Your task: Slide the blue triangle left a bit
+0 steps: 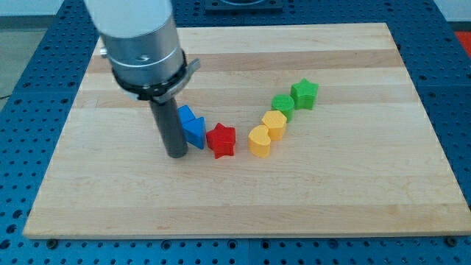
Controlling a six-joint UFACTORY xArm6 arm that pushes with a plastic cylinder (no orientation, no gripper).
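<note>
My tip (pixel 176 154) rests on the wooden board (pixel 243 199), just left of two blue blocks. The nearer blue block (pixel 196 132) looks like the blue triangle; it sits against or very near the rod's right side. A second blue block (pixel 186 115) lies behind it, partly hidden by the rod. A red star (pixel 221 140) sits right next to the blue triangle on its right.
A yellow heart (pixel 259 141) and a yellow rounded block (pixel 274 124) lie right of the red star. A green block (pixel 282 104) and a green star (pixel 304 93) continue the line up to the right. The arm's body (pixel 140 44) fills the view's upper left.
</note>
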